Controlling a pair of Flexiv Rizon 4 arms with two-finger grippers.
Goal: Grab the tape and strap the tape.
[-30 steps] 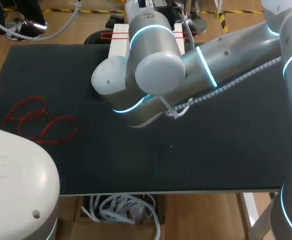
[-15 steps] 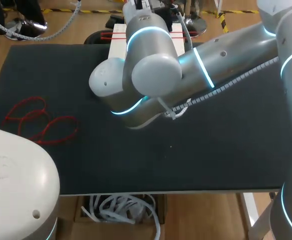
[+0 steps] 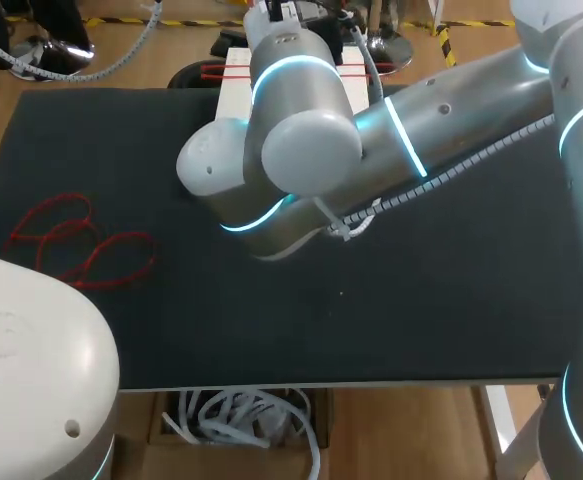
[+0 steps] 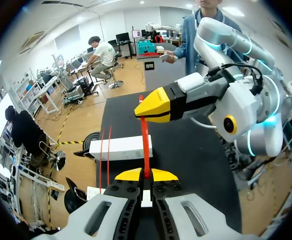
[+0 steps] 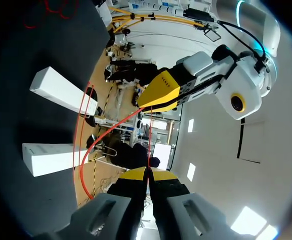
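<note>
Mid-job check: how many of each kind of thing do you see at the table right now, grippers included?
White blocks: 2
Red bands around them: 2
Held red tape: 1
Loose red tape tangle: 1
Grippers: 2, left gripper, right gripper
Total: 8

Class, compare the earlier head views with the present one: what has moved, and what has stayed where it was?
The right arm shifted slightly left and toward the near edge of the table, over the white block. The red loops and the left arm stayed put.
</note>
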